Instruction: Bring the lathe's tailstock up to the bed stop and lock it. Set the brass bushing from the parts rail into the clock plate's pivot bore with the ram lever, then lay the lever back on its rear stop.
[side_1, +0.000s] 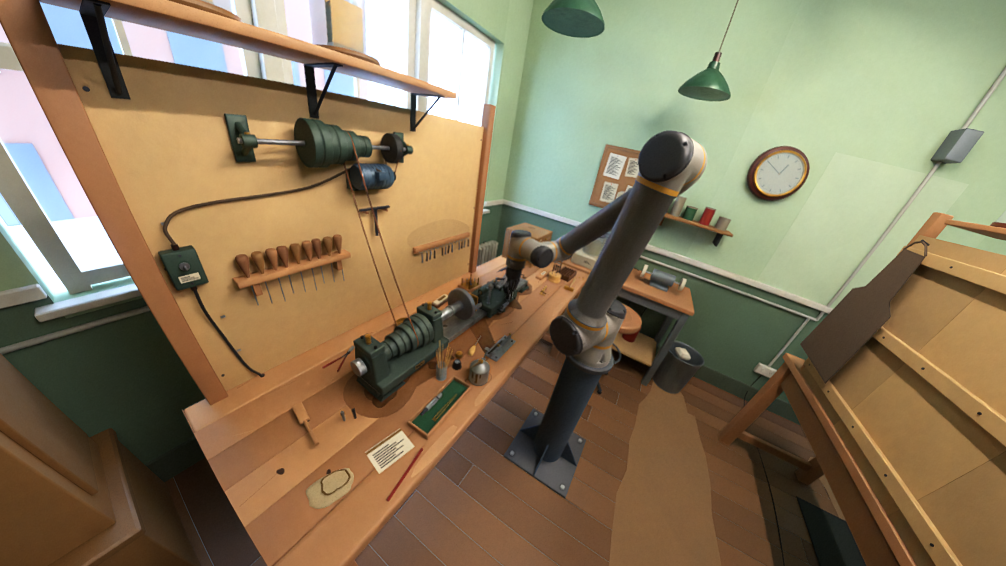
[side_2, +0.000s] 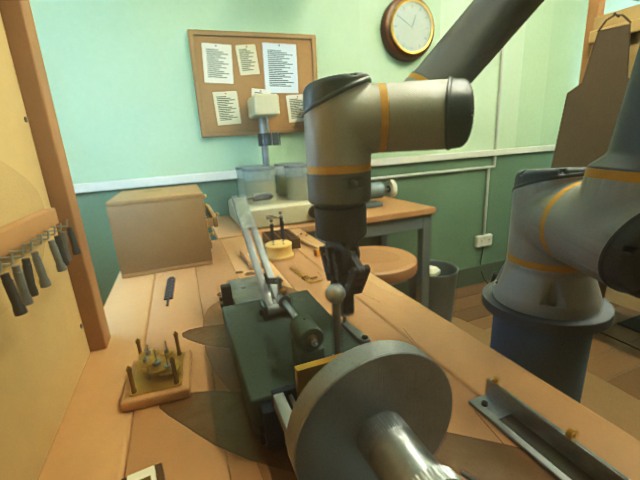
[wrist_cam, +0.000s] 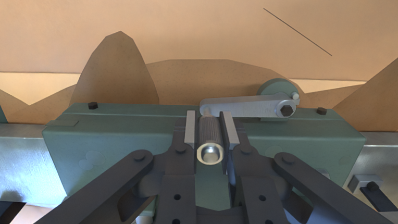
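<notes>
The green tailstock sits on the steel lathe bed, close behind the round grey faceplate at the spindle end. A flat steel clamp arm pivots on a hex bolt on the tailstock's far side and carries a knurled handle that points toward the wrist camera. The long grey ram lever slopes up and back from the tailstock's rear. A parts rail with a small brass bushing lies along the bench front. My gripper reaches down over the tailstock's front side and is closed on the knurled handle.
The tall ball-topped post rises from the tailstock just in front of my fingers. A plate stand with pins sits left of the lathe, a cardboard box stands further back, and the pegboard walls the bench's rear.
</notes>
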